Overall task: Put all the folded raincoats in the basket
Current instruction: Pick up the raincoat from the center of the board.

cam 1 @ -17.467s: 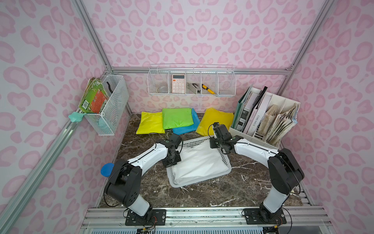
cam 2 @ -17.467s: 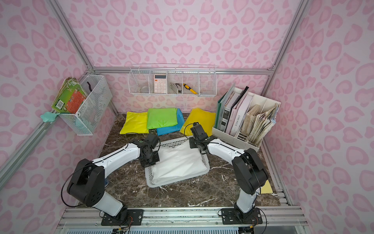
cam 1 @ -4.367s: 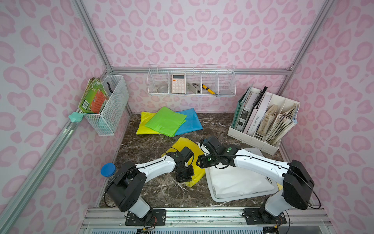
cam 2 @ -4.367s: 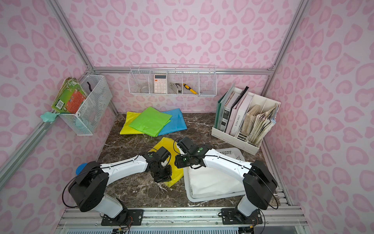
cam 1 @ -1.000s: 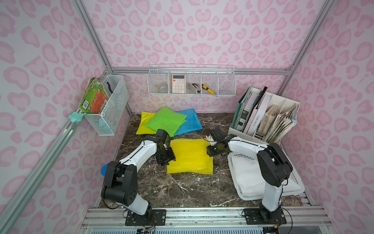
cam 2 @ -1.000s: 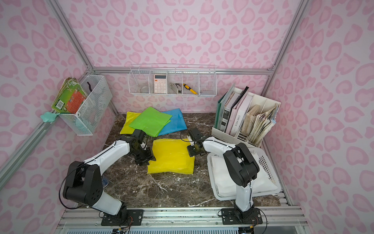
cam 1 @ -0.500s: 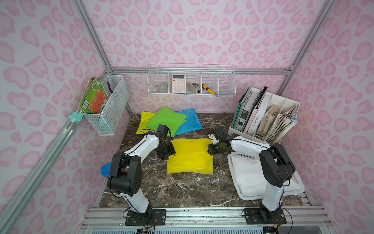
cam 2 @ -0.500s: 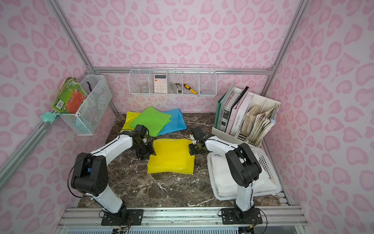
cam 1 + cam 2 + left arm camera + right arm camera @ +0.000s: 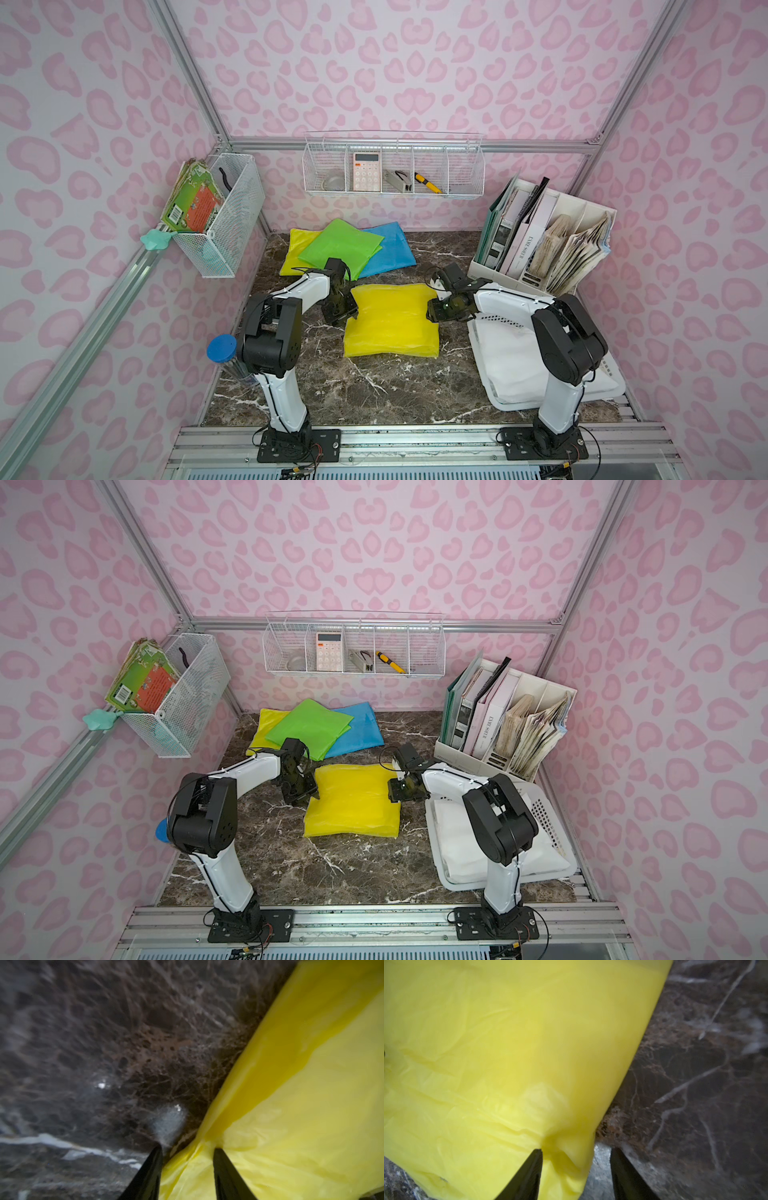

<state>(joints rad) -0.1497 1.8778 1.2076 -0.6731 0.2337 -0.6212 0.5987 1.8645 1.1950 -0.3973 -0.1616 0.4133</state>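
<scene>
**Both grippers astride the side edges of the yellow raincoat, basket to the right**

*Top views.* In both top views the folded yellow raincoat (image 9: 390, 320) (image 9: 353, 802) lies flat on the marble tabletop (image 9: 374, 386) at frame centre. It is not yet in the basket (image 9: 477, 353) (image 9: 544, 820). The basket sits at lower right, near the raincoat's right edge but apart from it, with a white folded item (image 9: 511, 357) already inside. The left gripper (image 9: 343, 316) (image 9: 305, 800) meets the raincoat's left edge and the right gripper (image 9: 432, 313) (image 9: 392, 793) its right edge. The raincoat's slightly longer axis runs left to right between them. The right arm is the nearer to the basket.

*Left wrist.* The left gripper (image 9: 187, 1149) has its jaws partly open. One finger is on the bare tabletop and the other presses the yellow raincoat (image 9: 301, 1105), whose puckered edge fills the gap. No firm pinch is evident.

*Right wrist.* The right gripper (image 9: 576, 1150) mirrors this. Its jaws are partly open, with one finger on the yellow raincoat (image 9: 498, 1053) and the other on the tabletop beyond the edge. A strip of bare tabletop shows between them, so nothing is held.

*Reading.* Once both edges are pinched, the carry probably runs toward frame right and over the basket's near rim.
</scene>
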